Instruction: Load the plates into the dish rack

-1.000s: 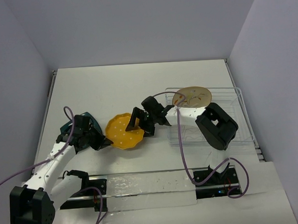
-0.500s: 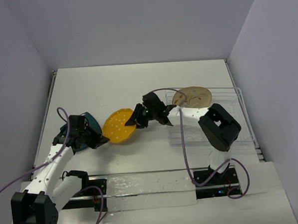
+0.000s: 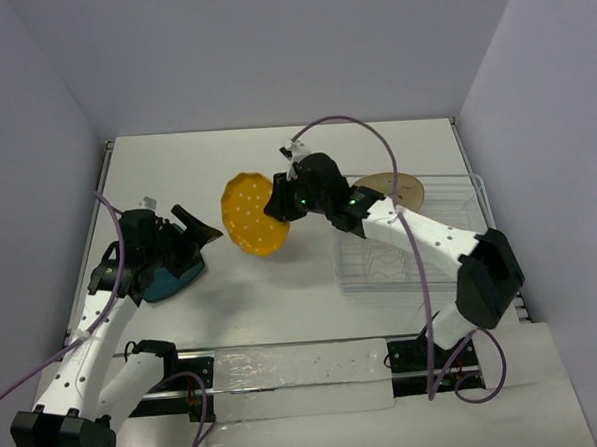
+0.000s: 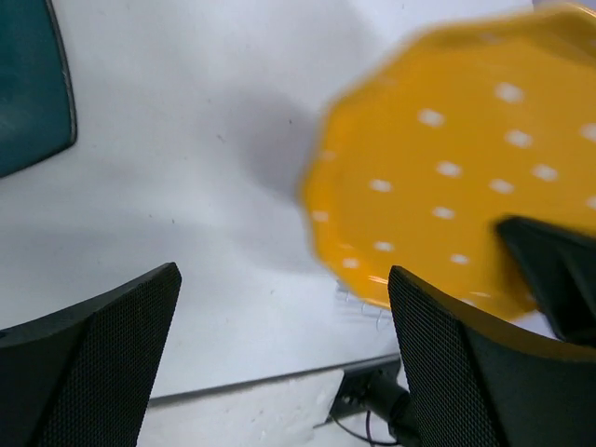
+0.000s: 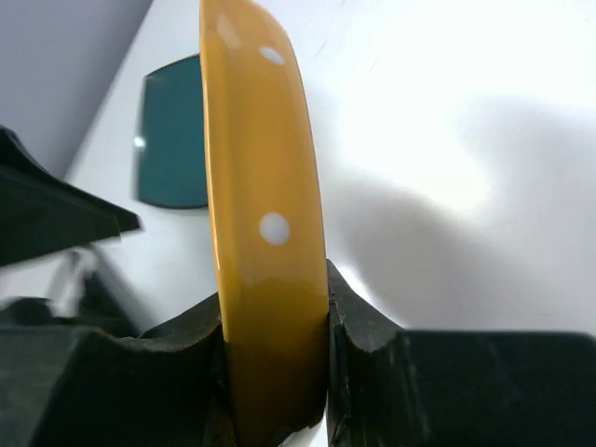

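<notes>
Looking down from the top, we see the right gripper (image 3: 276, 201) pinching the yellow plate (image 3: 250, 216) by the rim at the plate's 3 o'clock. The plate stands on edge above the table (image 3: 275, 155), near its middle. The rack (image 3: 376, 264) lies toward 4 o'clock from it, and the cream plate (image 3: 389, 189) stands at the rack's 12 o'clock end. The left gripper (image 3: 199, 227), at 9 o'clock from the yellow plate, has its fingers spread with nothing between them. The teal plate (image 3: 169, 282) lies flat on the table at the gripper's 7 o'clock.

From the left wrist, we see both fingers (image 4: 93, 363) wide apart low in the view, with bare table between them. The yellow plate fills 2 o'clock, blurred, and a corner of the teal plate shows at 10 o'clock.

From the right wrist, we see the yellow plate edge-on, clamped between the two pads (image 5: 372, 372) at 6 o'clock. The teal plate lies beyond at 10 o'clock, and the left gripper's dark fingers are at 9 o'clock.
</notes>
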Action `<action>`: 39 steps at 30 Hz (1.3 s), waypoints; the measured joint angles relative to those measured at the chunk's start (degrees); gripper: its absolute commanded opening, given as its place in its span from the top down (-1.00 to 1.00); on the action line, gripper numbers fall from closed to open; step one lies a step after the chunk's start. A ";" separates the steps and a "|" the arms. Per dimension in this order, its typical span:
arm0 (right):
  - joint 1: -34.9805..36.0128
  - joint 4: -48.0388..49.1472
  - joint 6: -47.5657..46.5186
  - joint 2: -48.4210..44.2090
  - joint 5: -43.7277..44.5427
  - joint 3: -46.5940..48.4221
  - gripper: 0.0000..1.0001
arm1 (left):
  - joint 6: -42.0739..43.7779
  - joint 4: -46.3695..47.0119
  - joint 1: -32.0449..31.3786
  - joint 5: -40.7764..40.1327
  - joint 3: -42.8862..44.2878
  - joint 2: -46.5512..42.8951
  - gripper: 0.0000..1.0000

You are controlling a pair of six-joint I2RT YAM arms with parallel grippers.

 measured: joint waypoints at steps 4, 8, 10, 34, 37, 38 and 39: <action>-0.70 -8.19 -23.84 -12.15 6.54 1.22 1.00 | -0.12 -0.11 0.04 -5.78 0.56 -0.06 -0.99; -3.60 -14.50 -49.49 -27.59 7.96 -0.08 1.00 | -0.03 -0.09 0.74 -9.37 1.16 2.39 -0.99; -7.18 -18.80 -59.15 -33.50 5.50 0.85 1.00 | 0.13 -0.38 1.36 -10.56 2.36 4.67 -0.99; -23.12 -57.32 -104.46 -27.05 0.30 3.57 1.00 | -10.72 -11.54 7.31 -30.79 7.90 2.39 -0.99; -23.40 -55.09 -104.66 -26.64 0.35 1.44 1.00 | -11.54 -12.15 7.31 -30.84 7.88 2.36 -0.99; -23.49 -54.59 -104.70 -26.21 0.39 1.06 1.00 | -11.84 -12.25 7.31 -30.84 7.86 2.29 -0.99; -23.55 -54.26 -104.71 -25.72 0.40 0.95 1.00 | -12.00 -12.39 7.31 -30.85 7.83 2.19 -0.99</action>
